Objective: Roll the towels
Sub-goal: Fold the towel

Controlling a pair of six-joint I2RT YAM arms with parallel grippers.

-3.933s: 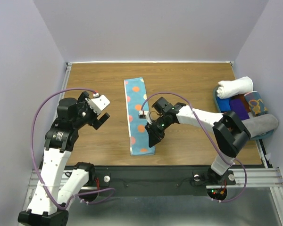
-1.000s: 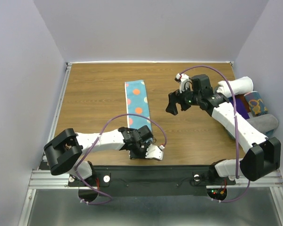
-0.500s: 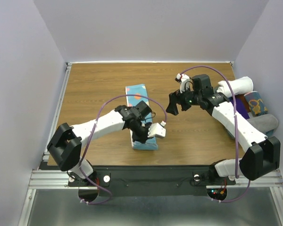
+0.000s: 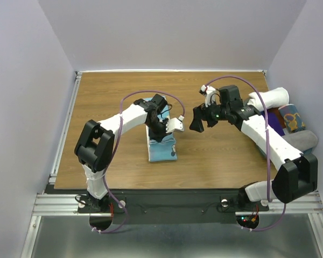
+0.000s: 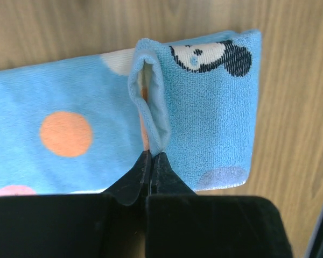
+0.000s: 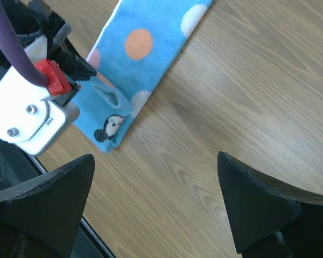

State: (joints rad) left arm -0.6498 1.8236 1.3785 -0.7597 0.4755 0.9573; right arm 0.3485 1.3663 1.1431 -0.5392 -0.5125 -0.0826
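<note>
We find the light blue dotted cloth towel [image 4: 164, 153] midway on the brown wooden table [image 4: 107, 97], under the left end effector [image 5: 152, 157]. The right end effector [image 4: 198, 123] is to its right.

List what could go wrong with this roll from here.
1. The left gripper pinches only a thin fold of the towel, so it may slip out.
2. The right gripper hangs open, off the towel; nothing pins the cloth, so it may drag rather than roll.

Top camera looks down from 6 o'clock; left wrist close, right wrist higher; all share the towel [image 4: 162, 151].
</note>
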